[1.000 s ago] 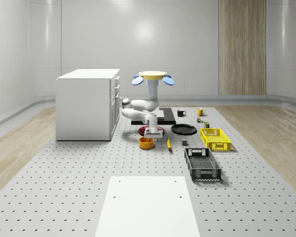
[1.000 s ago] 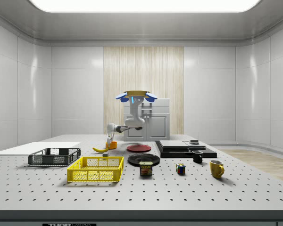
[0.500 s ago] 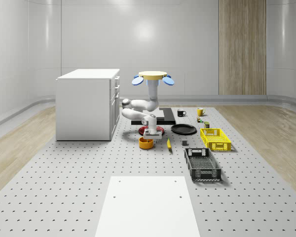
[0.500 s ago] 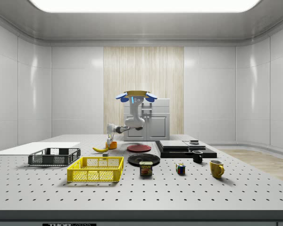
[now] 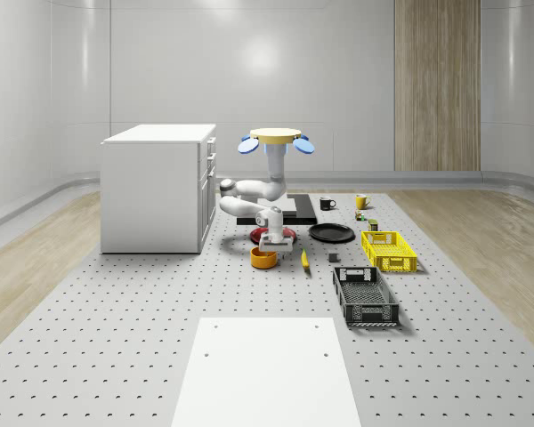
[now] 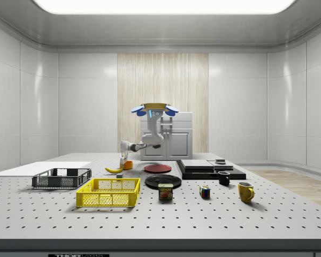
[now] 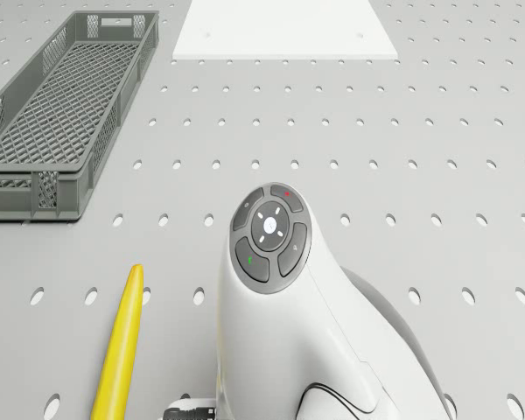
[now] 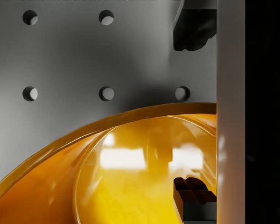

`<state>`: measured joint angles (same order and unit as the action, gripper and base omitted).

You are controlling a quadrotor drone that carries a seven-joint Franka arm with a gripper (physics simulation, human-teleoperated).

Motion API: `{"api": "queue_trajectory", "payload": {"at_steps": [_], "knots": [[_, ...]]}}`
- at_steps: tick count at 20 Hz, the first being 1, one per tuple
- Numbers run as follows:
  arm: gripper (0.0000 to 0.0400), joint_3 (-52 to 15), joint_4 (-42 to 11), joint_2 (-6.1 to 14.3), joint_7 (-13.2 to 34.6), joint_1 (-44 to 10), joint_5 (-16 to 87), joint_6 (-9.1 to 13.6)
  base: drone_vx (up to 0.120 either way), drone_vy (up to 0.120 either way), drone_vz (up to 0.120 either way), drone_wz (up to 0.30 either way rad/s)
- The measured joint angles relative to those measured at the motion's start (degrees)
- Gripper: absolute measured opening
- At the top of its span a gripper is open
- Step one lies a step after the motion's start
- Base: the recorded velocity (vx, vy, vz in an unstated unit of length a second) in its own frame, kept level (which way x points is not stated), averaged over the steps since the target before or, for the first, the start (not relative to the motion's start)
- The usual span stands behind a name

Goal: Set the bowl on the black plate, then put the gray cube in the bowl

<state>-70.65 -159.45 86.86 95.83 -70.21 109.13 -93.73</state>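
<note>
Whole-scene view: drone (image 5: 277,137) hovers above the counter (image 5: 116,320), over the red plate next to the white cabinet (image 5: 157,187). Arm bends down from it; the tool (image 5: 272,241) hangs just above the orange bowl (image 5: 263,257), at the bowl's rim on the side nearer the banana. Red plate sits right behind the tool. Black plate (image 5: 331,233) is off to the tool's side, toward the view's right, apart from the bowl. Banana (image 5: 304,259) lies on the counter just beside the bowl. Yellow crate (image 5: 389,250) and dark gray crate (image 5: 365,296) sit well apart from the tool. Gray cube (image 5: 334,258) is a small dark block between the banana and the yellow crate.

Side view: drone (image 6: 154,109) hovering in front of the cabinet, tool (image 6: 124,158) low over the bowl (image 6: 128,165), banana (image 6: 114,169) just beside it. Black plate (image 6: 163,181) is nearer the camera, with the red plate (image 6: 157,168) behind it.

Drone view: arm's wrist housing (image 7: 284,297) is close up, with the banana (image 7: 120,343) beside it and the dark gray crate (image 7: 57,118) farther out.

Wrist view: bowl (image 8: 130,172) directly under the tool, fingers (image 8: 192,198) spread wide, one inside the bowl and one outside the rim. Nothing held.
</note>
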Motion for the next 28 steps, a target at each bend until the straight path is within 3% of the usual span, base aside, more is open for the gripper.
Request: {"api": "queue_trajectory", "payload": {"at_steps": [1,3,5,8,15,19,28], "knots": [[0.0315,0.0,0.0,0.0,0.0,-0.1,0.0,0.0,0.000,0.000,0.000,0.000],[0.0231,0.0,0.1,0.0,0.1,-0.2,0.0,0.0,0.000,0.000,0.000,0.000],[0.0179,0.0,0.1,0.0,0.1,-0.3,0.0,0.0,0.000,0.000,0.000,0.000],[0.0137,-0.1,0.2,0.0,0.2,-0.3,-0.1,0.0,0.000,0.000,0.000,0.000],[0.0106,-0.8,0.0,0.1,0.2,-0.3,-0.8,0.2,0.000,0.000,0.006,0.000],[0.0104,-2.9,-0.6,0.1,0.1,0.0,-2.7,1.0,0.000,0.000,0.120,0.000],[0.0104,-4.7,-1.0,0.4,-0.6,0.2,-4.5,1.4,-0.107,0.120,0.098,0.000]]}}
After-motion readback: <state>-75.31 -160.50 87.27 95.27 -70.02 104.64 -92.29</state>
